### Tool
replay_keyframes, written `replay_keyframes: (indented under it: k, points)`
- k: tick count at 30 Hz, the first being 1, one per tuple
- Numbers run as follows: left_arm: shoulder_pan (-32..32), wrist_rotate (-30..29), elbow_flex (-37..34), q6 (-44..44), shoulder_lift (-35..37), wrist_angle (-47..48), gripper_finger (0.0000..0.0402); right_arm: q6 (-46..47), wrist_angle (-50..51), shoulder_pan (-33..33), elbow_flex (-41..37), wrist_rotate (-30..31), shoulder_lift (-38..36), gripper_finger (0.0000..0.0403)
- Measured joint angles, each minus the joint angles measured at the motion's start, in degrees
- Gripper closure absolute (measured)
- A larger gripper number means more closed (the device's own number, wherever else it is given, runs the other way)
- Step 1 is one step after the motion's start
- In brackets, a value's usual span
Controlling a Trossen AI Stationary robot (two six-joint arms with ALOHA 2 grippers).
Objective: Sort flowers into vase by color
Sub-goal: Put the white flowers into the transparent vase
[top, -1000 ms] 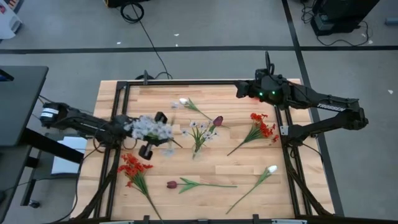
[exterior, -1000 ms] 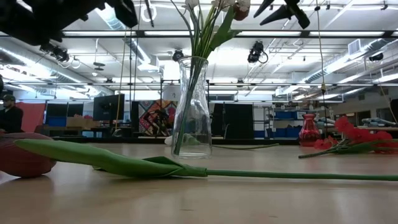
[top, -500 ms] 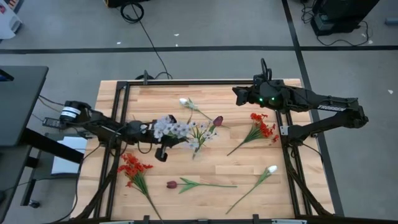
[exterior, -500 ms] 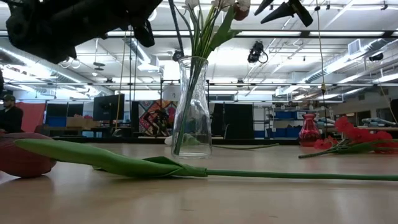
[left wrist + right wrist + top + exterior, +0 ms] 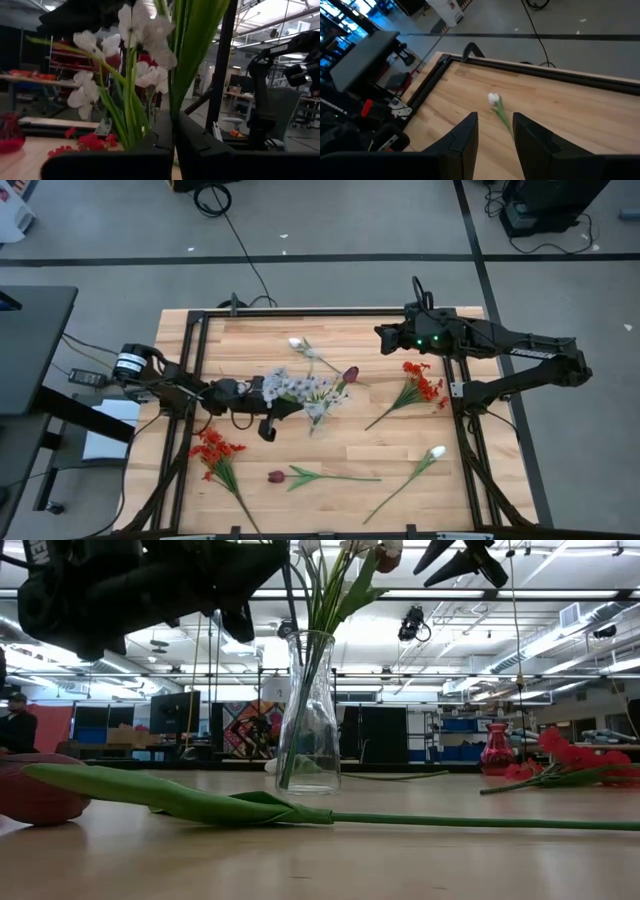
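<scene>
Your left end effector (image 5: 268, 402) hangs over the middle of the tabletop (image 5: 260, 340), clenched on the stem of a lavender-white spray (image 5: 290, 388) right at the mouth of the glass vase (image 5: 308, 720), which already carries several green stems. Your right end effector (image 5: 383, 334) waits above the far right part of the tabletop, fingers parted and holding nothing. Count five loose flowers lying flat: two red clusters, one (image 5: 420, 383) by the right edge and one (image 5: 211, 448) near the front left corner; two white buds, one (image 5: 296, 343) toward the far edge and one (image 5: 437, 452) near the front right corner; one maroon tulip, near the front edge.
</scene>
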State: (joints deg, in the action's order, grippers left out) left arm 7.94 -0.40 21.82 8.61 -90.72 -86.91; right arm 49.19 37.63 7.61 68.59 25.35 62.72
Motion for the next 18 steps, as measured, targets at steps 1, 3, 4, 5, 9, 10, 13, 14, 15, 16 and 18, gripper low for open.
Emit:
replay_keyframes:
  k: [1, 3, 4, 5, 9, 10, 13, 14, 15, 16, 18]
  points:
    - [0.0, 0.0, 0.0, 0.7, -0.1, 0.2, 0.0381, 0.2, 0.2, 0.3, 0.0, -0.4, 0.0, 0.0273]
    - [0.0, 0.0, 0.0, 1.3, -0.1, 0.3, 0.0357, 0.2, 0.6, 1.1, 0.0, -2.0, 0.0, 0.0272]
    - [0.0, 0.0, 0.0, 1.3, -0.1, 0.5, 0.0344, 0.3, 0.9, 1.6, 0.0, -2.8, 0.0, 0.0271]
    - [0.0, 0.0, 0.0, 1.2, -0.1, 0.8, 0.0330, 0.3, 1.4, 2.0, 0.0, -3.6, 0.0, 0.0269]
    - [0.0, 0.0, 0.0, 2.2, -0.1, 1.4, 0.0275, 0.2, 3.2, 3.3, 0.0, -5.9, 0.0, 0.0259]
    - [0.0, 0.0, 0.0, 2.5, -0.1, 1.4, 0.0263, 0.2, 3.6, 3.4, 0.0, -6.4, 0.0, 0.0256]
    - [0.0, 0.0, 0.0, 3.9, 0.7, 2.0, 0.0234, 0.5, 4.6, 3.8, 0.0, -8.4, 0.0, 0.0250]
    - [0.0, 0.0, 0.0, 4.7, 1.3, 2.3, 0.0226, 1.4, 5.4, 4.0, 0.0, -9.4, 0.0, 0.0249]
    - [0.0, 0.0, 0.0, 5.3, 2.2, 3.4, 0.0220, 2.5, 6.3, 4.2, 0.0, -10.5, 0.0, 0.0248]
    - [0.1, 0.0, 0.0, 5.6, 3.4, 5.2, 0.0216, 3.6, 7.6, 4.5, 0.0, -11.8, 0.0, 0.0248]
    - [0.8, 0.0, 0.3, 5.8, 6.2, 10.7, 0.0209, 5.4, 10.5, 4.6, 0.0, -14.4, 0.0, 0.0249]
